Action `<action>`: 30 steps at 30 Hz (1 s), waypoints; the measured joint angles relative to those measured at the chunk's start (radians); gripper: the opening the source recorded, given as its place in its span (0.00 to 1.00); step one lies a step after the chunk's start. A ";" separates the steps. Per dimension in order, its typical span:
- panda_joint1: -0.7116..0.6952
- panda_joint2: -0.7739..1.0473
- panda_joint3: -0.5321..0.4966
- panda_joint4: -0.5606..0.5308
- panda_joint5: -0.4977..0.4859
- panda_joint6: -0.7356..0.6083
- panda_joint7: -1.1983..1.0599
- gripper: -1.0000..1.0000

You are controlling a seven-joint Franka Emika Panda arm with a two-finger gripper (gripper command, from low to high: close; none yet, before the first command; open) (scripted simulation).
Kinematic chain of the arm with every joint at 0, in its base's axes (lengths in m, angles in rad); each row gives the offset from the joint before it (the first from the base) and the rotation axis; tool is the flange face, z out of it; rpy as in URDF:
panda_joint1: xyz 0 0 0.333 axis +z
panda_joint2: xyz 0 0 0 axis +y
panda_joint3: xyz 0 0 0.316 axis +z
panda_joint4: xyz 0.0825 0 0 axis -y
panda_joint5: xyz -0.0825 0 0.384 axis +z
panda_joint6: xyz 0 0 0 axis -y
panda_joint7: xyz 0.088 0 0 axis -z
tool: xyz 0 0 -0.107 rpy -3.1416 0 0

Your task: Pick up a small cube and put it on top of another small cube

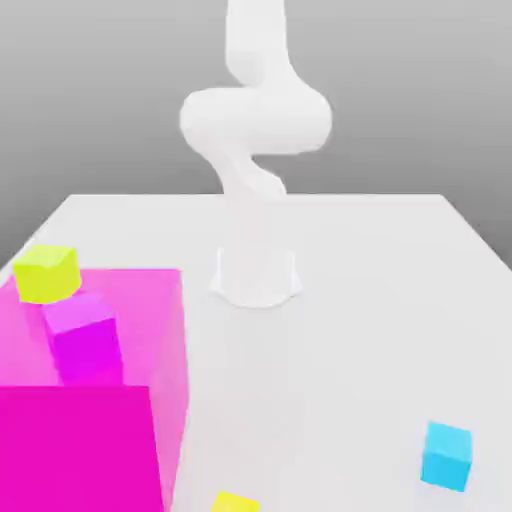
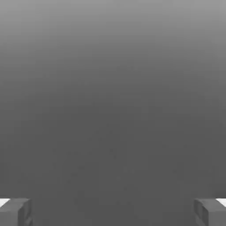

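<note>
While the gripper (image 2: 113, 212) stands wide with nothing between its fingertips (image 2: 15, 211), the small cyan cube (image 1: 446, 455) sits alone on the white table (image 1: 350, 330), plain, bright, near the exterior view's lower right.

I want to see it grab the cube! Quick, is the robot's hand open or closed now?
Gripper: open, its grey fingers spread wide apart with nothing between them.

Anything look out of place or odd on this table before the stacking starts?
Nothing spilled or damaged. One oddity: the purple-magenta cube seems to overlap the big magenta block, as if sunk into it. The cyan cube sits alone on the table.
</note>
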 joint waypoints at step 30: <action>0.378 1.092 0.066 -0.088 -0.074 0.448 -0.616 0.50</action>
